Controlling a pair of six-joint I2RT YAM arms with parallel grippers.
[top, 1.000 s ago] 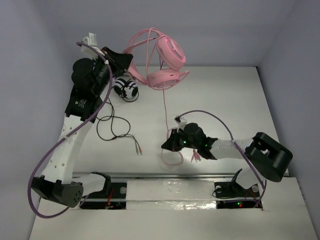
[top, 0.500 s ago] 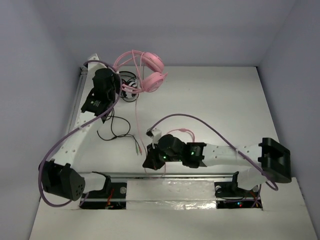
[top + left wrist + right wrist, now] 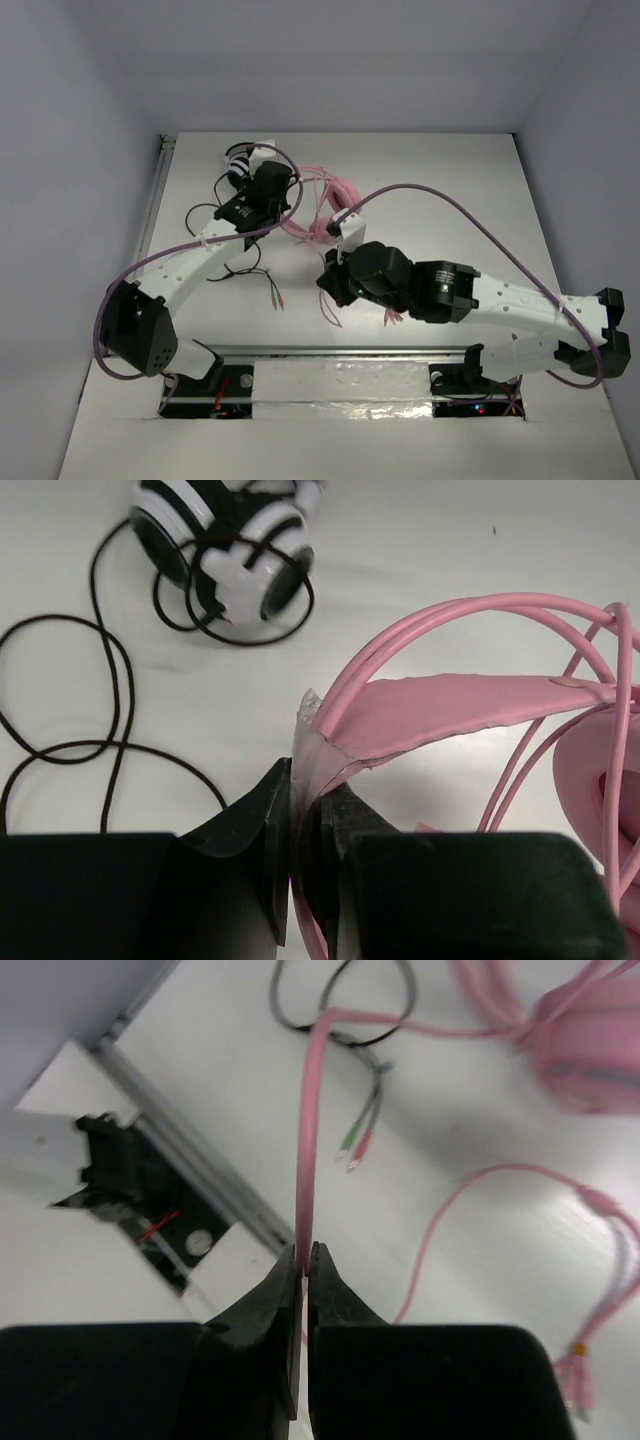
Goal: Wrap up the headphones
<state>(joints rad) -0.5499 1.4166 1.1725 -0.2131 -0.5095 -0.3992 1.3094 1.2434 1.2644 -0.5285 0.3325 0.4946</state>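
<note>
The pink headphones (image 3: 322, 205) lie low over the table's middle, with the cable looped over them. My left gripper (image 3: 288, 207) is shut on the end of the pink headband (image 3: 450, 705); a pink earcup (image 3: 600, 770) shows at the right edge of the left wrist view. My right gripper (image 3: 331, 283) sits nearer the front and is shut on the thin pink cable (image 3: 307, 1140), which runs slack from the fingertips back to the earcup (image 3: 590, 1050). The cable's loose end (image 3: 330, 312) trails toward the front rail.
The small black-and-white headphones (image 3: 238, 165) lie at the back left, also in the left wrist view (image 3: 225, 550). Their black cable (image 3: 240, 270) coils on the table, its green and red plugs (image 3: 358, 1140) near the pink cable. A metal rail (image 3: 190, 1190) runs along the front edge.
My left gripper has brought the pink headphones down from high at the back to the table's middle. My right gripper, holding the cable, has risen.
</note>
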